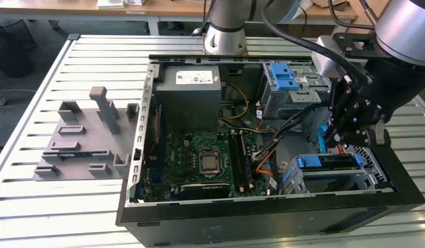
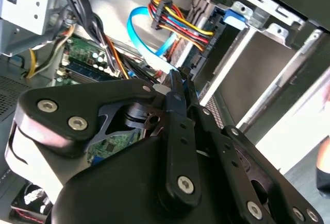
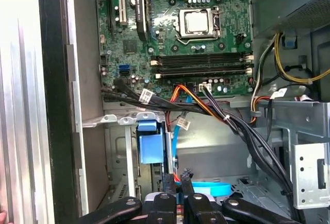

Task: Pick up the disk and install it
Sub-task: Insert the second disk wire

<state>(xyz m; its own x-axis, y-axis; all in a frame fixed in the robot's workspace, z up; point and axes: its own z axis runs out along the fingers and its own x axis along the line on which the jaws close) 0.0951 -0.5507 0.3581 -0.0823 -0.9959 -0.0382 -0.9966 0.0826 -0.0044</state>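
Note:
The disk, a dark drive in a blue plastic carrier, lies in the lower drive cage at the near corner of the open computer case on the exterior view's right. In the first wrist view its blue carrier end shows in the cage slot. My gripper hangs just above the disk, inside the case. Its black fingers stand close together, shut with nothing between them, a little to one side of the blue carrier. In the second wrist view the gripper points at the cage wall and the cables.
The case lies open on a slatted metal table. A grey power-supply box, the motherboard and an upper drive bay with a blue latch crowd it. Cable bundles and a blue data cable run near the fingers. A grey fixture sits outside.

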